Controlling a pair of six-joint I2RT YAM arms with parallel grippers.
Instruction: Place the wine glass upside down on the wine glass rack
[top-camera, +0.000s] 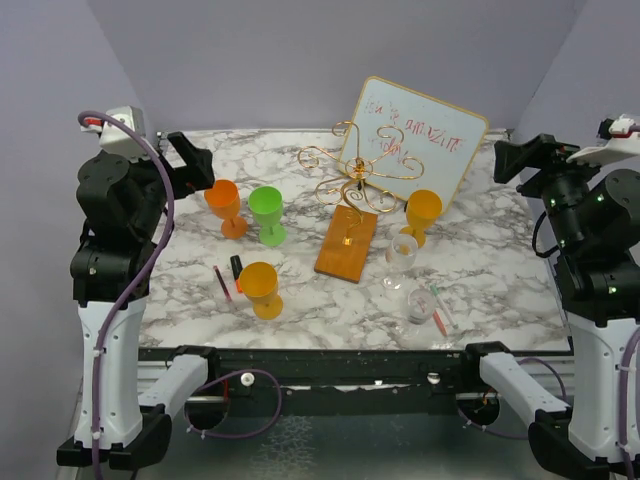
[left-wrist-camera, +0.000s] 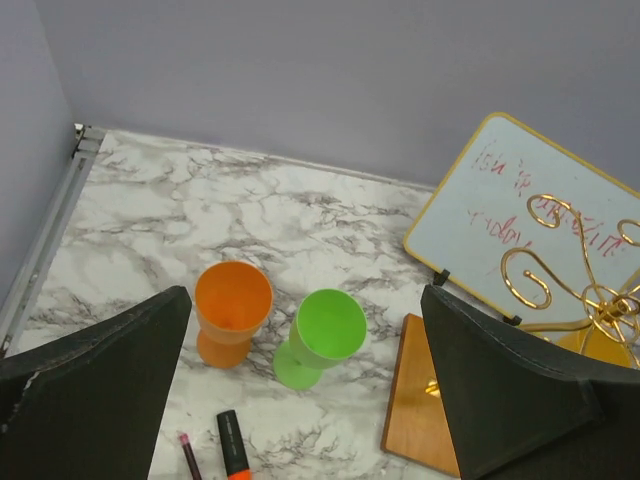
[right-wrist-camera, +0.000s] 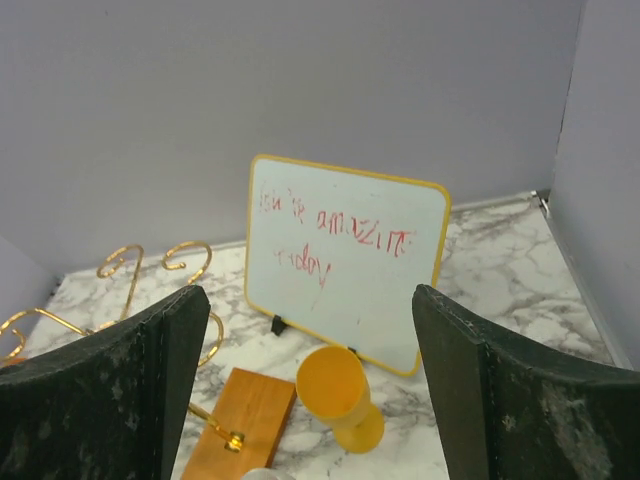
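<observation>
We see the left gripper (top-camera: 196, 163) raised over the table's (top-camera: 330, 312) left edge, near the far left corner, and the right gripper (top-camera: 517, 158) raised over the right edge, near the far right corner. Both have their jaws spread wide, with nothing between them. The wine glass (top-camera: 401, 254) is clear and stands upright, bowl up, on the surface right of the middle. It is just beside the right side of the wooden base of the wine glass rack (top-camera: 355, 170), and nearer to us than a yellow goblet (top-camera: 422, 214). It lies well apart from both sets of jaws, nearer the right pair, and touches neither. The rack stands in the middle toward the far edge, in front of a tilted whiteboard (top-camera: 418, 143). In the left wrist view an orange goblet (left-wrist-camera: 232, 308) and a green goblet (left-wrist-camera: 326, 333) show between the open fingers (left-wrist-camera: 100, 390) — the wine glass does not appear there. In the right wrist view a pale sliver at the bottom edge may be its rim; we cannot tell.
</observation>
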